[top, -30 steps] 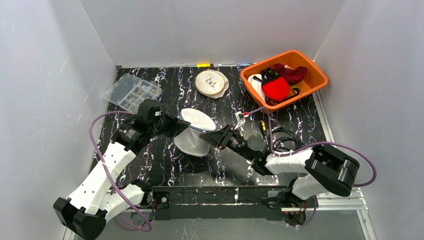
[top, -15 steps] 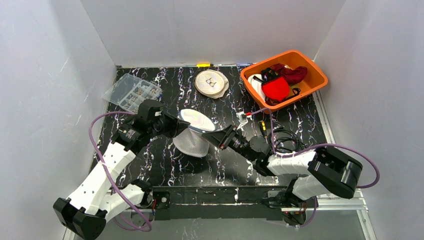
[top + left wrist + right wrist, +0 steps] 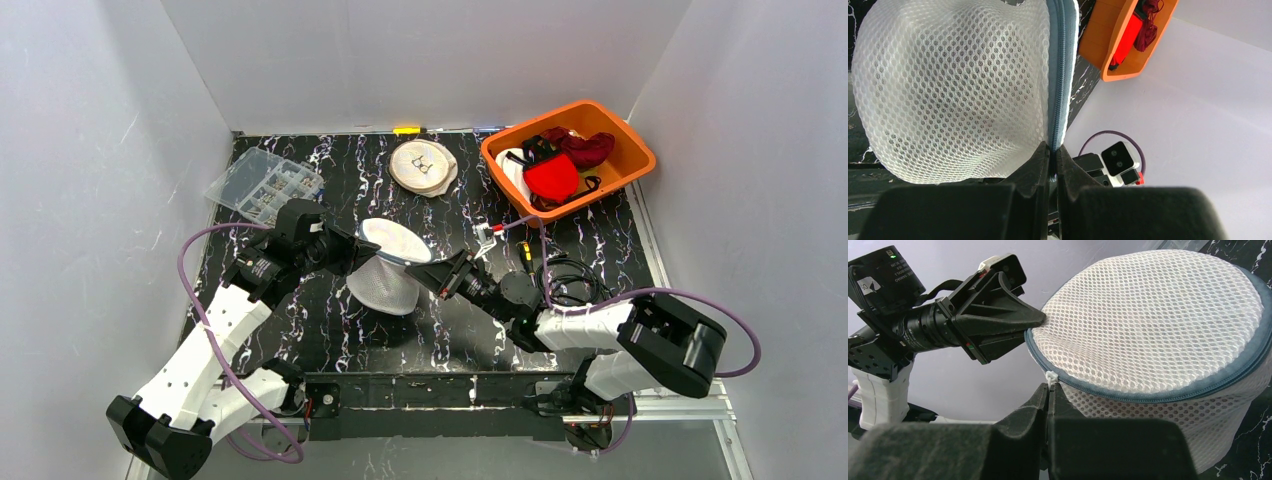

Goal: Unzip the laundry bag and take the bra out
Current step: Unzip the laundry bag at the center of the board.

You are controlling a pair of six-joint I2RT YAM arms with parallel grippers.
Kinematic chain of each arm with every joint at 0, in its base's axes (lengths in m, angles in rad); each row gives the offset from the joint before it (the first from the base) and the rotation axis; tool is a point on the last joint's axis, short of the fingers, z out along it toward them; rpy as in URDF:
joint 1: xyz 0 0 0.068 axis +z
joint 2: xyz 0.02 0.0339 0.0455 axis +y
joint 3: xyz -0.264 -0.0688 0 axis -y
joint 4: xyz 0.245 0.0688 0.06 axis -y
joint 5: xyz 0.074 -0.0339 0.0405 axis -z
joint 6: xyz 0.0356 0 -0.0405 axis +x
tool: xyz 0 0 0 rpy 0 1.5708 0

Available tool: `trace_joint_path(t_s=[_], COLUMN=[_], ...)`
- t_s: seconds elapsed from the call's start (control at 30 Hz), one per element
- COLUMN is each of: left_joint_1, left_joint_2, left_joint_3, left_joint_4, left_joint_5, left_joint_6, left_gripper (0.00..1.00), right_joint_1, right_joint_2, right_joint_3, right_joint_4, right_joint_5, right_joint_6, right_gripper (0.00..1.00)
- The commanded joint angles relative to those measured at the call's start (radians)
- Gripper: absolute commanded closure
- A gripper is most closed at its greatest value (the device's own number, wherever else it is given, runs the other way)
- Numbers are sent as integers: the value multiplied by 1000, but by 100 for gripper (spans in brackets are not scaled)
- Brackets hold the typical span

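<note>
Two-arm scene, viewed from above and from each wrist. The laundry bag [image 3: 388,272], a domed pouch of white mesh, sits over the middle of the black marbled counter [image 3: 330,330], spanned between the two arms. Whether its underside rests on the counter cannot be told.

Left end effector [image 3: 1053,152]: clenched, with the fingertips pressed together on the bag's edge where the blue zipper [image 3: 1060,75] runs down to them.

Right end effector [image 3: 1049,390]: fingers drawn together, pinching the small white zipper pull [image 3: 1050,376] at the near end of the zipper band. In the right wrist view the left end effector meets the bag's rim at the left side of the dome.

The zipper is closed along the whole length that shows, circling the bag just below its rounded top. The bra cannot be made out through the mesh.

Background: an orange bin [image 3: 600,190] in the far right corner holds red, dark and white garments. A clear plastic organizer box [image 3: 265,185] lies at the far left, and a round white item [image 3: 423,165] lies at the far middle. Loose cables [image 3: 568,272] lie just beside the right arm.
</note>
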Motion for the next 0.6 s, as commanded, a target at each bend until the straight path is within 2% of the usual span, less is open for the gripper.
trace_joint_path(t_s=[0.0,0.07,0.13,0.33,0.5,0.57], left_joint_1=[5,4,4,4,4,4], left_joint_2=[-33,-35,-35,-7,75,120], left_joint_3=[28,27,25,-26,-67,-77], left_joint_4=[4,4,6,103,227,290], left_joint_5=[-12,-13,-13,61,187,265], left_joint_6=[-7,-5,1,70,170,255], left_gripper=[100,100,100,100,100,100], right_joint_1=[-4,-4,-4,-5,-4,-5], right_joint_2=[-44,-59,-83,-241,-379,-430], right_joint_3=[-14,-13,-5,54,75,78], right_joint_4=[29,-2,-77,-534,-848,-957], right_joint_5=[20,21,21,76,156,163], right_joint_6=[-39,-53,-77,-243,-364,-418], right_gripper=[94,99,99,99,99,99])
